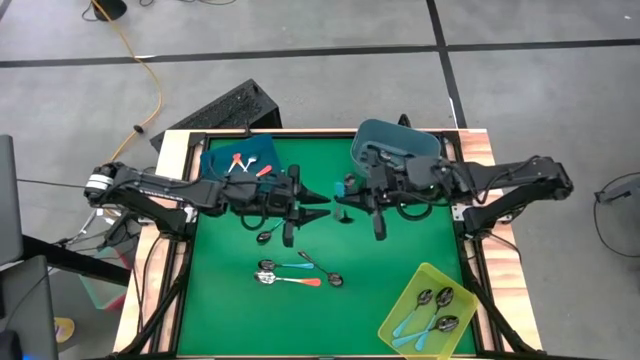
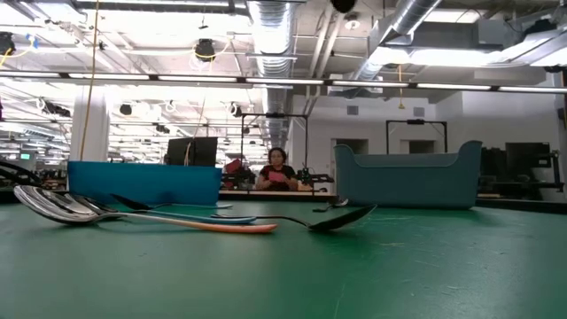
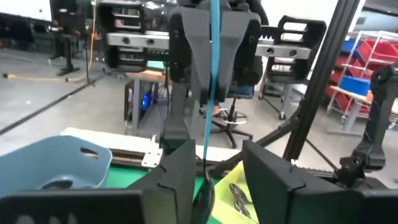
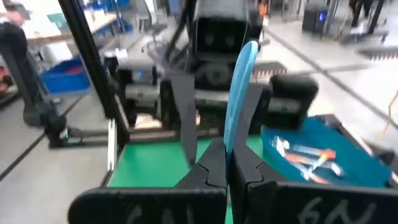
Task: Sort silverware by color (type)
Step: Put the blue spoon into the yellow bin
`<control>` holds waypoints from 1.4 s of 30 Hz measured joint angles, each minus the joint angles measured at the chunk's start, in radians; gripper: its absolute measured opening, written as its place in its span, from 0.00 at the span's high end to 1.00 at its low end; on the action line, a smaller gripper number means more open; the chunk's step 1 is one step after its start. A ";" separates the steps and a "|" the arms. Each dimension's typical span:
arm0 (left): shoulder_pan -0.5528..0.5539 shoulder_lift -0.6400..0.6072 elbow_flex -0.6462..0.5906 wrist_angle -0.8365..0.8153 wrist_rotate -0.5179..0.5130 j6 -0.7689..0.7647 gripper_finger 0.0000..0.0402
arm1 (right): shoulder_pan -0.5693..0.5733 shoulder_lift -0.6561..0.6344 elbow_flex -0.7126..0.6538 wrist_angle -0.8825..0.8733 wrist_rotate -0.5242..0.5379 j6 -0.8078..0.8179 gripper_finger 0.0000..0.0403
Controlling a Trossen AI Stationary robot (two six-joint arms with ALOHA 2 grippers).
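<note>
Hovering above the middle of the green table [image 1: 230, 320], the two arms meet nose to nose — a handover of one light-blue-handled spoon [image 4: 239, 93] seems to be in progress. The right gripper [image 1: 343, 203] has its fingers pressed together on the blue handle; in its own wrist view the handle rises straight up out of the shut dark fingers [image 4: 249, 174]. The left gripper [image 1: 318, 208] faces it from the other side with its fingers spread, and from the left wrist view the thin blue handle runs down between those two fingers [image 3: 180, 168] — whether either one touches it, I cannot tell.

Below them, a small cluster of spoons [image 1: 295, 275] lies loose on the green: one with an orange-red handle [image 2: 221, 225], one with a blue handle, and dark plain-metal ones, one teal-handled spoon [image 1: 266, 237] sitting apart just under the left arm. At the far left sits a dark teal tray [image 1: 215, 160] with orange-red-handled spoons in it. At the far right stands a grey-blue bin [image 1: 372, 138], partly covered by the right arm. Near the front right corner, a yellow-green bin [image 1: 425, 275] holds several blue-handled spoons [image 1: 435, 310]. Across the room, well beyond the table, a person [image 2: 277, 170] sits at a desk.
</note>
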 joint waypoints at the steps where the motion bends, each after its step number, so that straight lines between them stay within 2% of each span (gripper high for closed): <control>1: 0.000 -0.010 0.000 -0.020 0.000 -0.007 0.70 | 0.002 -0.005 0.001 -0.027 0.001 0.008 0.98; 7: 0.000 -0.057 0.000 -0.153 -0.004 -0.020 0.69 | 0.070 -0.048 0.001 -0.321 0.001 0.056 0.98; 12: 0.000 -0.075 0.000 -0.244 -0.008 -0.023 0.69 | 0.227 -0.046 0.000 -0.565 -0.009 0.148 0.98; 16: 0.000 -0.076 0.000 -0.270 -0.020 -0.023 0.69 | 0.367 -0.044 0.000 -0.666 -0.009 0.248 0.98; 21: 0.000 -0.076 0.000 -0.276 -0.066 -0.014 0.69 | 0.511 -0.031 0.000 -0.722 -0.018 0.356 0.98; 25: 0.000 -0.076 0.000 -0.280 -0.097 -0.008 0.69 | 0.584 0.039 -0.006 -0.749 -0.083 0.446 0.98; 35: 0.000 -0.076 0.000 -0.306 -0.109 -0.008 0.69 | 0.638 0.269 -0.006 -0.751 -0.275 0.442 0.98; 42: 0.000 -0.076 0.000 -0.309 -0.109 -0.018 0.69 | 0.652 0.378 -0.007 -0.734 -0.305 0.402 0.98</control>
